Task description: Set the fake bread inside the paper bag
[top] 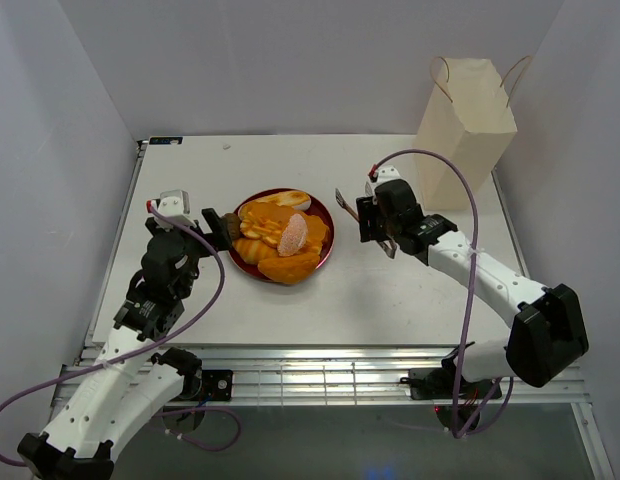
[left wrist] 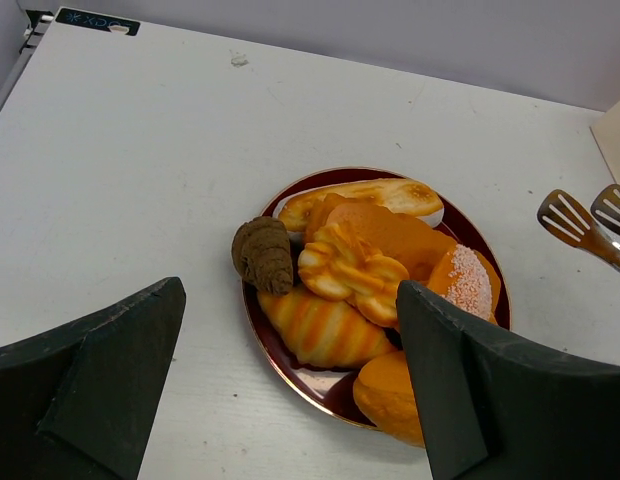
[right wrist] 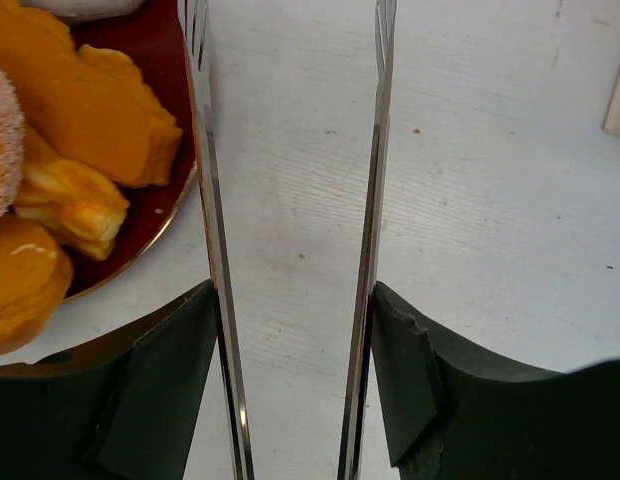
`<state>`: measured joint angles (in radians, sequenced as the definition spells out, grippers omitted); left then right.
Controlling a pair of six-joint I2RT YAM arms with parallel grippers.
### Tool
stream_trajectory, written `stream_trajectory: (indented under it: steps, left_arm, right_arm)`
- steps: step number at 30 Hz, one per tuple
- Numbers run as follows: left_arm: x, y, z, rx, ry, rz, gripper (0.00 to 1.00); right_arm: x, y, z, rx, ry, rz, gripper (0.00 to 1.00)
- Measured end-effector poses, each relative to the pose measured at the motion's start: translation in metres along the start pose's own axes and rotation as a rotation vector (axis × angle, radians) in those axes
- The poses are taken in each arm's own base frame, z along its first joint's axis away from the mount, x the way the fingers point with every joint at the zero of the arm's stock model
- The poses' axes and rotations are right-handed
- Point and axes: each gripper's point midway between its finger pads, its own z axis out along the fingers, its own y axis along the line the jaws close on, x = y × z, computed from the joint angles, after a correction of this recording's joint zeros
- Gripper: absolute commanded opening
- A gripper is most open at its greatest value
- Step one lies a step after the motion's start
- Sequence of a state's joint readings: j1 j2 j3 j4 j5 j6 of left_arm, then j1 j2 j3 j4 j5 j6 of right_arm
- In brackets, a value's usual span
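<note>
1. The dark red plate (left wrist: 330,385) is holding the fake bread (top: 280,238), heaped mid-table.
2. The paper bag (top: 468,118) is standing upright at the far right; I cannot see inside.
3. The long loaf (left wrist: 360,195) is lying along the plate's far rim, lengthwise left to right.
4. My right gripper (right wrist: 295,310) is clamping the tongs (right wrist: 373,200), whose tips are just beside the plate; my left gripper (top: 220,228) is gaping wide at the plate's left rim.

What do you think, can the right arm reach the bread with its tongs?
Probably yes. The tongs in the right gripper sit open just beside the plate, nothing between them and the bread.
</note>
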<state>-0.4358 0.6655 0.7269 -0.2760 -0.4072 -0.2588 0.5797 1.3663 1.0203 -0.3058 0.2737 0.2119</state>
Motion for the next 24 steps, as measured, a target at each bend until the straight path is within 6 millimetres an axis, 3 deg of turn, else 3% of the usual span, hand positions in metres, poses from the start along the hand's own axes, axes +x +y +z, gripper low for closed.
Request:
stream_trajectory:
  steps: [13,18,24]
  left_arm:
    - [-0.003,0.008,-0.001,-0.042,-0.014,-0.001,0.98]
    - [-0.006,0.015,-0.002,-0.078,-0.032,-0.005,0.98]
    - [-0.022,0.029,-0.013,-0.138,-0.097,-0.031,0.98]
  right_arm:
    - [-0.027,0.075,-0.052,-0.168,-0.044,-0.129,0.64]
    - [-0.035,0.122,-0.067,-0.243,-0.062,-0.196,0.64]
    - [-0.023,0.175,-0.068,-0.318,-0.039,-0.273,0.63]
